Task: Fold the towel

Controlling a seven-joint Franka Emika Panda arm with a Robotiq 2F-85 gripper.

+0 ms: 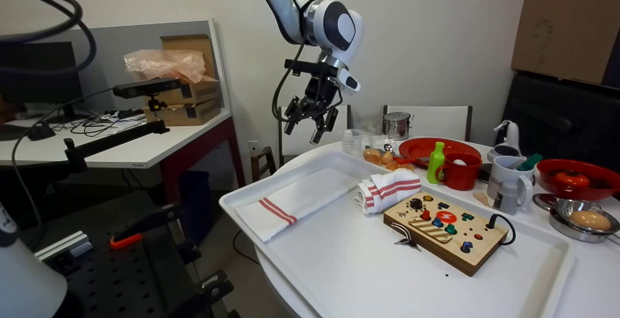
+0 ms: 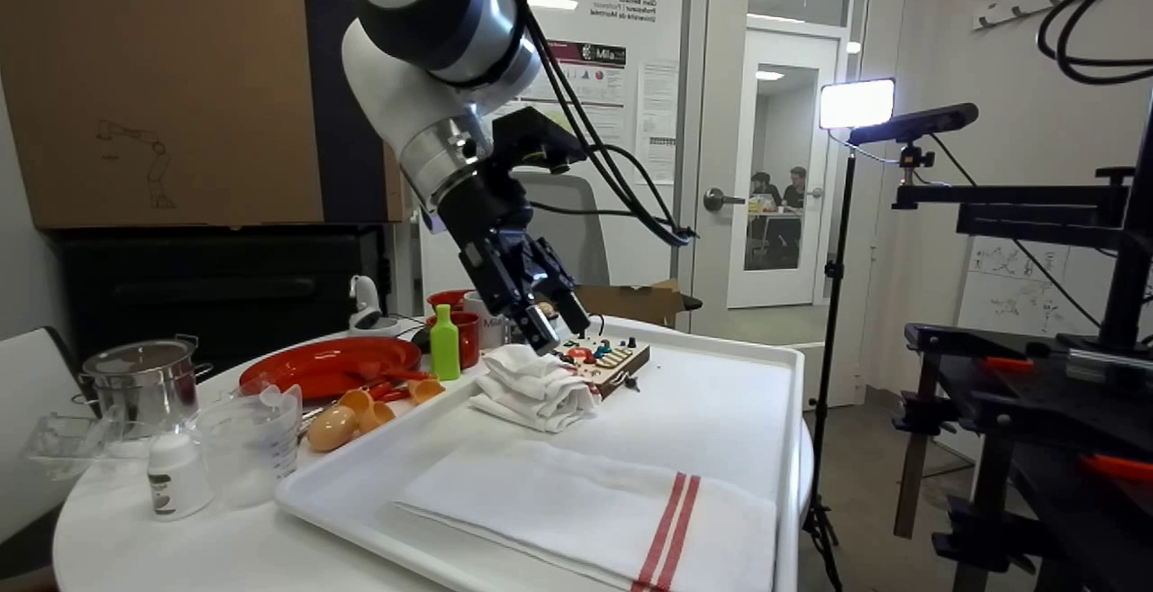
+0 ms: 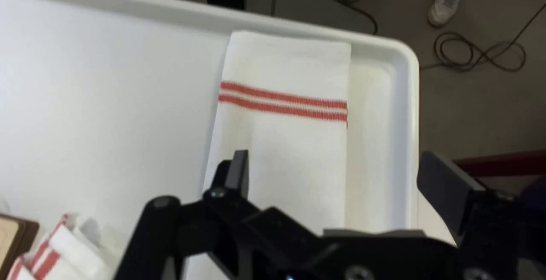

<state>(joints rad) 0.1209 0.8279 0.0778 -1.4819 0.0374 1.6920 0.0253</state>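
"Mila" can be read on a white mug [image 1: 501,175] at 1 o'clock from the wooden board [image 1: 448,228] in an exterior view, and on a poster [image 2: 590,87] at 12 o'clock from the gripper [image 2: 557,331] in an exterior view. At 1 o'clock from the poster, a pale panel [image 2: 662,33] carries "C.07", seemingly back to front, above smaller lines. A large cardboard box [image 2: 234,150] bears a line drawing of a jointed arm, and the wooden board shows a lightning bolt on a red disc. A small white bottle [image 2: 176,488], at 8 o'clock from the gripper, wears a label too small to make out.

The gripper's jaws are spread wide. In the wrist view they stand at roughly 9 and 3 o'clock, with part of the towel [image 3: 294,152] showing across the gap; its two red stripes cross at 11 o'clock from the middle of that gap. In both exterior views the towel is at about 6 o'clock from the gripper, well apart below it. The towel lies flat in the 10 o'clock part of the tray [image 1: 348,260], with a bunched cloth [image 1: 390,189] near it at 3 o'clock.
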